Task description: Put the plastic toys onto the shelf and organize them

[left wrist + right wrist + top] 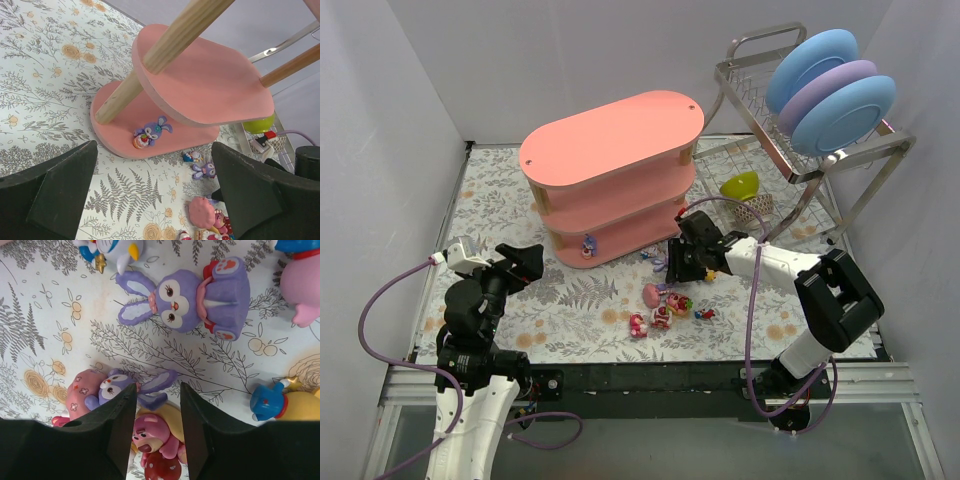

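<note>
The salmon-pink shelf [610, 170] stands at the back middle of the mat. One purple bunny toy [150, 134] lies on its bottom board [120, 127]; it also shows in the top view [588, 245]. Several plastic toys [665, 305] lie in a loose cluster on the mat in front of the shelf. My right gripper [680, 262] is open and low over them. In the right wrist view [157, 390] its jaws straddle a small purple bunny's ears [157, 382] and a pink bear toy [150, 437]. A larger purple bunny [195, 297] lies just beyond. My left gripper [525, 262] is open, empty, left of the shelf.
A metal dish rack [790, 110] with blue and purple plates stands at the back right, with a green bowl [741, 184] under it. Blue-bodied toys [272, 402] lie at the edges of the right wrist view. Grey walls close in both sides.
</note>
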You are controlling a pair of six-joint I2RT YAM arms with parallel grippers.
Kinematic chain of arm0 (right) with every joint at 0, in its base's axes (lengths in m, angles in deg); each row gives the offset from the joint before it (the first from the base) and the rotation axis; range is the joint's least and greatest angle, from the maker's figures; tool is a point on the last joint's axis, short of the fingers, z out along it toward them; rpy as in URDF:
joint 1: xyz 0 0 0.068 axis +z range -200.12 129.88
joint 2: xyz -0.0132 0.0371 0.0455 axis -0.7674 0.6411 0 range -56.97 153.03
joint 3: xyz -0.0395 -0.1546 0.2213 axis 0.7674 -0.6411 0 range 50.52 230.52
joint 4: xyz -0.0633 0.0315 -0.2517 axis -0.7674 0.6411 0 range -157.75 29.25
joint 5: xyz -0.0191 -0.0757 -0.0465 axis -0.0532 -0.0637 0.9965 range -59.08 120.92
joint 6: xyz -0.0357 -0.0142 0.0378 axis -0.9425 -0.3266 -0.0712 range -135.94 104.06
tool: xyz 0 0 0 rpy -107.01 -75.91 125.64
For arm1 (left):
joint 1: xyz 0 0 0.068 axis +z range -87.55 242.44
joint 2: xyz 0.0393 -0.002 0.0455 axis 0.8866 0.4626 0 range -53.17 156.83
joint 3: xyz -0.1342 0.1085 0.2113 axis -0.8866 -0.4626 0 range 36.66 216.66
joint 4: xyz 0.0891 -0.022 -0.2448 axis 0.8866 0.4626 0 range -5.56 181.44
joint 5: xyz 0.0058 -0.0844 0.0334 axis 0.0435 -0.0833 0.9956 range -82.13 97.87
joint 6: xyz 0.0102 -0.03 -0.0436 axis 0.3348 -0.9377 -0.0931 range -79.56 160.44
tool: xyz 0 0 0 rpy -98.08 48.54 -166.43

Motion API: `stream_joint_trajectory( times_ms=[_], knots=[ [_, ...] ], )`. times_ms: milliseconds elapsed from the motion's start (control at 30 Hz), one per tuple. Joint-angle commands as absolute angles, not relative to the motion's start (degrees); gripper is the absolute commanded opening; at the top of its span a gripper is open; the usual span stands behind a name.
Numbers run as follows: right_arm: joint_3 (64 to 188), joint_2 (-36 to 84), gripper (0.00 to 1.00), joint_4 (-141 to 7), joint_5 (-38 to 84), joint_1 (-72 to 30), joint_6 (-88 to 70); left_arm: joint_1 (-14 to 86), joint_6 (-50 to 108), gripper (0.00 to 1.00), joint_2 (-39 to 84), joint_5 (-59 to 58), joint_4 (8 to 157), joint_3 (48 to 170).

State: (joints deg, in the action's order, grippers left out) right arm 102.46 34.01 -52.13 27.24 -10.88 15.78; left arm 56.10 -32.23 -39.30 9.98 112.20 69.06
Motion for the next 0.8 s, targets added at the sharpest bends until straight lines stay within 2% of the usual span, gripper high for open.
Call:
stream_joint_trajectory(
  times_ms=[0, 133, 333, 767],
  knots=[
    [101.2, 34.1, 0.47, -54.5, 26.1, -10.9, 17.3, 55.9, -31.7, 0.98, -39.6, 9.2, 111.4, 68.9],
    [100.5, 33.7, 0.45, -55.0, 26.0, -10.9, 17.4, 55.9, -31.7, 0.98, -39.5, 9.2, 111.4, 68.9],
    [100.3, 33.2, 0.37, -56.2, 23.8, -10.9, 17.8, 55.9, -31.6, 0.98, -39.5, 9.3, 111.4, 68.9],
    [101.2, 28.2, 0.05, -62.6, 21.1, -10.1, 14.6, 55.9, -31.7, 0.98, -39.4, 9.4, 111.5, 69.1]
  ],
)
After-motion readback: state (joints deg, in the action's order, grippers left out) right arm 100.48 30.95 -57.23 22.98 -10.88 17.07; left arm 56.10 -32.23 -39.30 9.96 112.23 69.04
